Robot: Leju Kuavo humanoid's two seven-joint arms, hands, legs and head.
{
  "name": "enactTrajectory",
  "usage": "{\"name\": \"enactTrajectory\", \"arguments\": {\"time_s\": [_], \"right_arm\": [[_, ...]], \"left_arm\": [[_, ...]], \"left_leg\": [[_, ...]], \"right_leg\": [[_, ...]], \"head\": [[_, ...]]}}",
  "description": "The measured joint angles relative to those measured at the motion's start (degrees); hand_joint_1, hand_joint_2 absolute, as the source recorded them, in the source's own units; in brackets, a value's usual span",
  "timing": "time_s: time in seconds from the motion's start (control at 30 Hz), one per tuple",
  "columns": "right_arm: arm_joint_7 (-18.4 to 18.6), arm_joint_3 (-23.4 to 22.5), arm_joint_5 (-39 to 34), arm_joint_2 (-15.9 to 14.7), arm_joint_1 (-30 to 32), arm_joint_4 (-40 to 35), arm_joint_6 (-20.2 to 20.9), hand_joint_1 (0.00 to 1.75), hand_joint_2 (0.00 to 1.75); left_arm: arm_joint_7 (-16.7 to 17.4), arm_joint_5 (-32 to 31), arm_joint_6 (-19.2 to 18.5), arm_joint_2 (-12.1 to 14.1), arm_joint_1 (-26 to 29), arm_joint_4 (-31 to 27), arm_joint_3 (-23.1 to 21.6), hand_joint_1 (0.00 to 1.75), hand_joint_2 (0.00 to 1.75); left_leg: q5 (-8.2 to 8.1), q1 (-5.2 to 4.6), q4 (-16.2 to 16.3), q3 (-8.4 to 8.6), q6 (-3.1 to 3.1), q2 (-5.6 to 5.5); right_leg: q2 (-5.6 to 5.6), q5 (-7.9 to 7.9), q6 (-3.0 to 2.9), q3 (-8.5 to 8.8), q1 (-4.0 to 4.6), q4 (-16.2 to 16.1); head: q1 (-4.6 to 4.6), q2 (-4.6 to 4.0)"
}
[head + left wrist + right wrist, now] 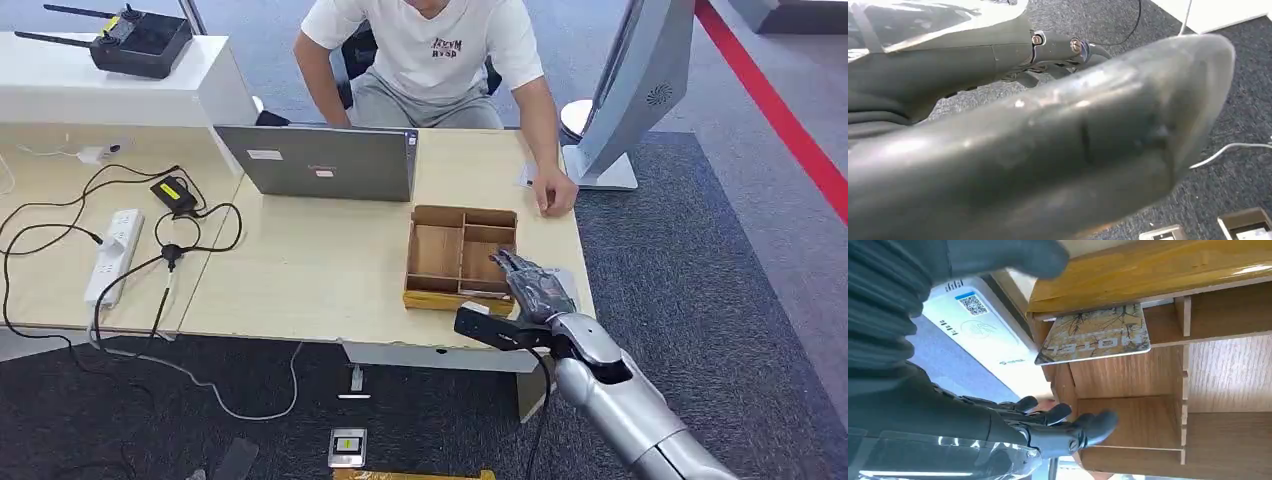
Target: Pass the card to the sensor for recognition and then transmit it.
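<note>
The right hand (532, 287) is over the near right corner of the wooden tray (430, 296) on the desk (320, 270), with its fingers (1068, 432) apart and reaching out, holding nothing. The card (1095, 335) lies leaning in a compartment at the tray's near edge, not touched by the hand. A white card reader (980, 327) lies on the desk just beside the tray. The left hand (1048, 145) is open. A person's hand (553, 192) rests on the desk behind the tray, near a laptop (325, 160).

Brown branch-patterned card (1095, 335), tan wooden tray (437, 251).
</note>
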Motion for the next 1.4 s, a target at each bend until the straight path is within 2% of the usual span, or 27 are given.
{"name": "enactTrajectory", "arguments": {"time_s": [0.07,0.1,0.13,0.17,0.2,0.23,1.4], "right_arm": [[0.0,0.0,-0.1,0.0,0.0,0.1,0.0,1.61,1.75],[0.0,0.0,-0.2,0.0,0.0,0.1,0.0,1.48,1.75],[0.0,0.0,-0.2,0.0,0.0,0.2,0.1,0.93,1.75],[0.0,0.0,-0.2,0.0,0.0,0.2,0.1,0.63,1.75],[0.0,0.0,-0.2,0.0,-0.1,0.2,0.1,0.23,1.75],[-0.1,0.0,-0.2,0.0,-0.1,0.3,0.1,0.0,1.75],[-0.2,0.1,-0.2,0.3,-0.2,0.9,0.2,0.0,1.75]], "left_arm": [[0.0,0.0,0.0,0.0,0.0,0.0,0.0,0.0,0.0],[0.0,0.0,0.0,0.0,0.0,0.0,0.0,0.0,0.0],[0.0,0.0,0.1,0.0,0.0,0.0,0.0,0.0,0.0],[0.0,0.0,0.1,0.0,0.0,0.0,0.0,0.0,0.0],[0.0,0.0,0.1,0.0,0.0,0.0,0.0,0.0,0.0],[0.0,0.0,0.1,0.0,0.0,0.0,0.0,0.0,0.0],[0.1,-0.9,0.5,0.0,-0.4,0.0,-0.6,0.0,0.0]], "left_leg": [[0.0,0.0,0.0,0.0,0.0,0.0],[0.0,0.0,0.0,0.0,0.0,0.0],[0.0,0.0,0.0,0.0,0.0,0.0],[0.0,0.0,0.0,0.0,0.0,0.0],[0.0,0.0,0.0,0.0,0.0,0.0],[0.0,0.0,0.0,0.0,0.0,0.0],[0.0,0.0,0.0,0.0,0.0,0.0]], "right_leg": [[0.0,0.0,0.0,0.0,0.0,0.0],[0.0,0.0,0.0,0.0,0.0,0.0],[0.0,0.0,0.0,0.0,0.0,0.0],[0.0,0.0,0.0,0.0,0.0,0.0],[0.0,0.0,0.0,0.0,0.0,0.0],[0.0,0.0,0.0,0.0,0.0,0.0],[0.0,0.0,0.0,-0.01,0.0,0.0]], "head": [[0.0,0.0],[0.0,0.0],[0.0,0.0],[0.0,0.0],[0.0,0.0],[0.0,0.0],[0.0,0.0]]}}
